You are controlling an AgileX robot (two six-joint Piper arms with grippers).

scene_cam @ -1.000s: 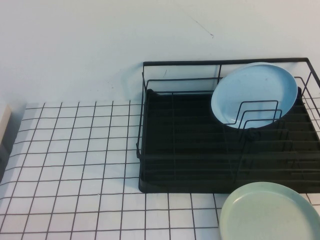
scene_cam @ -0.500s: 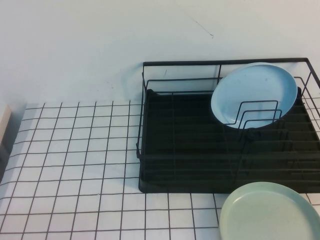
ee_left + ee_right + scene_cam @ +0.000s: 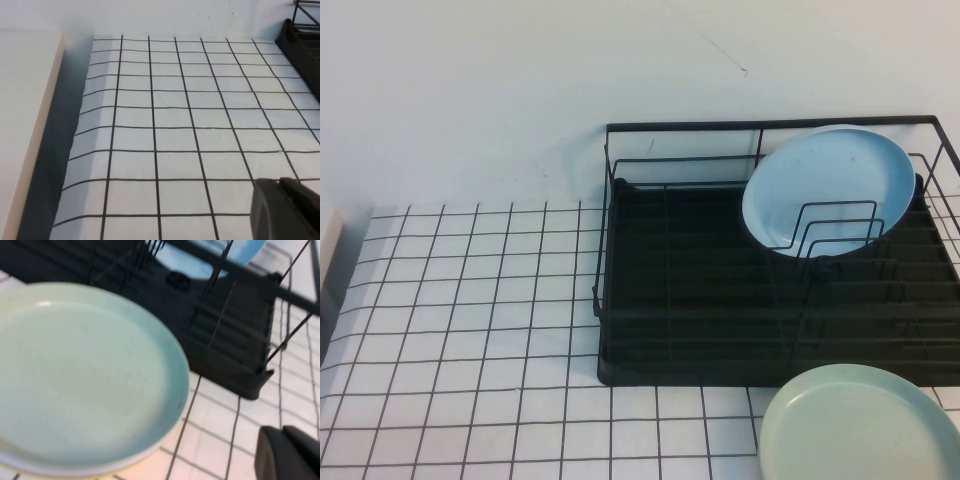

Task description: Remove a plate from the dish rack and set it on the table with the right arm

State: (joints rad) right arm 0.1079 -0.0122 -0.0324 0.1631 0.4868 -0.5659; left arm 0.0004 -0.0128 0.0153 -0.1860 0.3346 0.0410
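White wall backs the scene, and the counter [image 3: 470,330] below it is white with a grid of thin black lines.

The dish rack [image 3: 720,340] stands on the robot's right half of the counter, against the wall. One sky-blue plate [image 3: 828,188] leans nearly upright in the rack's far right section, propped by the wire loop dividers; that is why it stays on edge.

The mint-green plate [image 3: 860,425] lies flat on the counter, just in front of the rack's near right corner and outside it. By this position, the placement appears done.

The right gripper [image 3: 287,454] shows only as a dark body part in its wrist view, near the plate but not touching it; whether its fingers are spread cannot be told.

The left gripper [image 3: 285,209] is over bare counter on the robot's left, well apart from the rack; its state likewise cannot be told. It appears parked.
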